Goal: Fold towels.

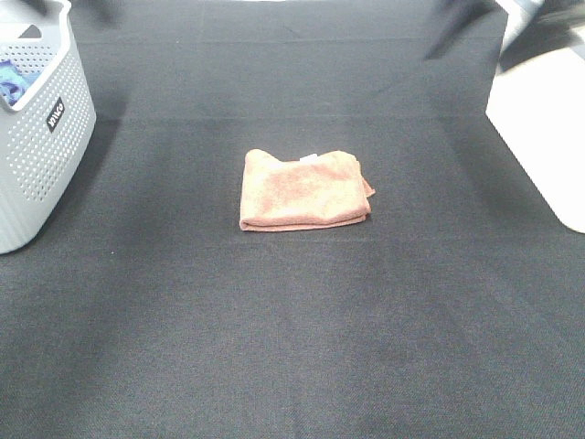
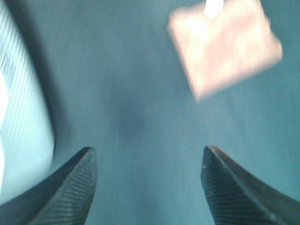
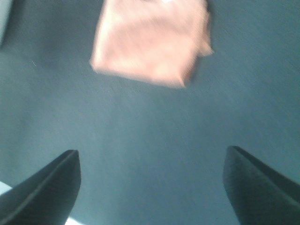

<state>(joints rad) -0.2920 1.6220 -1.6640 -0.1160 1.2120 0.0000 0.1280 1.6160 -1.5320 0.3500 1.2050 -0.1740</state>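
A folded orange-pink towel [image 1: 304, 189] lies flat in the middle of the black table, with a small white tag at its far edge. It also shows in the left wrist view [image 2: 225, 47] and in the right wrist view [image 3: 152, 41], blurred in both. My left gripper [image 2: 147, 178] is open and empty, above the cloth and apart from the towel. My right gripper [image 3: 152, 183] is open and empty, also apart from the towel. Neither gripper shows clearly in the high view; only dark blurred arm parts at the top edge.
A grey perforated basket [image 1: 41, 137] stands at the left edge, with something blue inside; it shows in the left wrist view [image 2: 21, 122]. A white container [image 1: 544, 128] stands at the right edge. The black cloth [image 1: 292, 338] covers the table.
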